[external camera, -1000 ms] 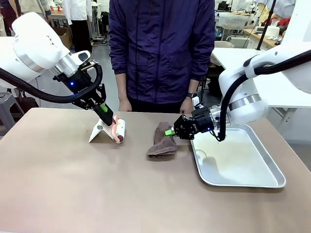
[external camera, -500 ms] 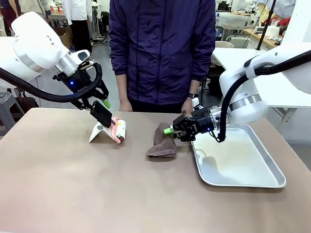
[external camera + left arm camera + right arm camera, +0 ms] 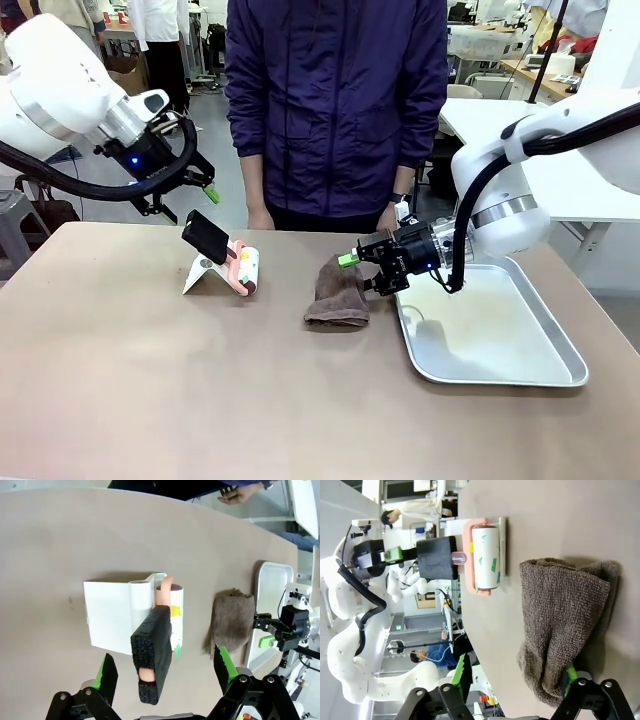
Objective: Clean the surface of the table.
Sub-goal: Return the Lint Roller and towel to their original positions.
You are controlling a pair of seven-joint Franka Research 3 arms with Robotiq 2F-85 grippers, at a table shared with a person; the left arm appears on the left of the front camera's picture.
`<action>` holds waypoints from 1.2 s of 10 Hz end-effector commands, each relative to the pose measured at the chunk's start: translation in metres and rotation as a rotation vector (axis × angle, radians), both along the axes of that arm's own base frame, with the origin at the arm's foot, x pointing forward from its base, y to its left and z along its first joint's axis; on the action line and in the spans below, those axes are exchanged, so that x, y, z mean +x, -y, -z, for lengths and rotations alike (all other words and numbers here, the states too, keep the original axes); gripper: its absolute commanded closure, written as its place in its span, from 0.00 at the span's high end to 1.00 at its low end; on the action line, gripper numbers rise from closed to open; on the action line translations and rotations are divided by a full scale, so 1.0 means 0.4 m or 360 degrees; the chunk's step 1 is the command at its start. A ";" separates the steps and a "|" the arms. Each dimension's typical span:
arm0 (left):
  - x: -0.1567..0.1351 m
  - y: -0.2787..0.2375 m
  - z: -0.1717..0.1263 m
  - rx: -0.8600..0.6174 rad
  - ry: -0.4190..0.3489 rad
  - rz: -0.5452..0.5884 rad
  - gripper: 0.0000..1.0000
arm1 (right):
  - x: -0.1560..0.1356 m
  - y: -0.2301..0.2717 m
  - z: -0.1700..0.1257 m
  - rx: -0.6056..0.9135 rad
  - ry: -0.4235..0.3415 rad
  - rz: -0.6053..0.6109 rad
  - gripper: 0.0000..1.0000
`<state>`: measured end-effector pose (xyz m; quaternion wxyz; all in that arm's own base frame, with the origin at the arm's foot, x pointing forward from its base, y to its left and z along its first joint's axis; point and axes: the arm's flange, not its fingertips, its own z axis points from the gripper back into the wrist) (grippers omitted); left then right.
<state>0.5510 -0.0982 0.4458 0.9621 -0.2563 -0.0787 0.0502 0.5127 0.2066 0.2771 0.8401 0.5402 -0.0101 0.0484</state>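
Pincers both gape empty: right pincer [image 3: 362,268] just above the brown cloth [image 3: 338,294] on the table [image 3: 200,380]; left pincer [image 3: 185,198] hangs over the lint roller [image 3: 244,268].

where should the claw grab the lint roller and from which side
Grip the lint roller by its black foam handle, which sticks up at a slant, away from the paper roll, clear of the white stand and the table. Probably best to come from above on the robot's left, where the open left claw is, with one finger on each flat side of the handle.
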 end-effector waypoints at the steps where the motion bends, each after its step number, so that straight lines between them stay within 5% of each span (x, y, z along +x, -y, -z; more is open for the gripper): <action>1: -0.035 -0.020 -0.018 -0.0061 0.0029 -0.0045 1.00 | 0.016 -0.015 -0.016 -0.0066 -0.0043 -0.0031 1.00; 5: -0.118 -0.088 -0.058 -0.0288 0.0100 0.0076 1.00 | 0.036 -0.104 -0.127 -0.0571 0.0062 -0.0147 1.00; 8: -0.224 -0.200 -0.077 -0.0557 0.0162 0.0215 1.00 | 0.017 -0.068 -0.210 -0.0873 0.0042 0.0002 1.00; 10: -0.312 -0.285 -0.097 -0.0762 0.0268 0.0429 1.00 | -0.046 -0.012 -0.257 -0.0841 0.0069 0.0149 1.00; 12: -0.366 -0.361 -0.082 -0.0906 0.0327 0.0590 1.00 | -0.150 0.083 -0.294 -0.0545 0.0101 0.0240 1.00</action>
